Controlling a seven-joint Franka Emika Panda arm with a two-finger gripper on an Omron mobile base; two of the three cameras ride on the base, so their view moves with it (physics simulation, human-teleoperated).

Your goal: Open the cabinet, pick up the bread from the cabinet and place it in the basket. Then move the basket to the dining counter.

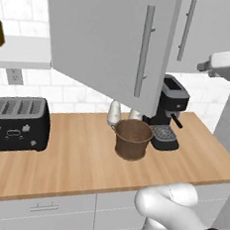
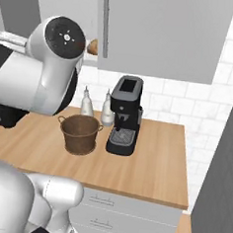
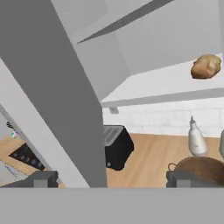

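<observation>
Grey cabinet door (image 1: pixel 109 41) hangs open now. We see the small golden-brown bread roll (image 3: pixel 206 66) still on the white inner shelf (image 3: pixel 166 85). Our end effector (image 3: pixel 111 179) holds nothing, fingers apart. Round brown woven basket (image 1: pixel 133 138) waits mid-counter, unmoved.

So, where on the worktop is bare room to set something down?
Bare wood lies between the toaster and the basket, and along the front edge. Right of the coffee machine is also free. Crowded: behind the basket, where two bottles stand.
</observation>
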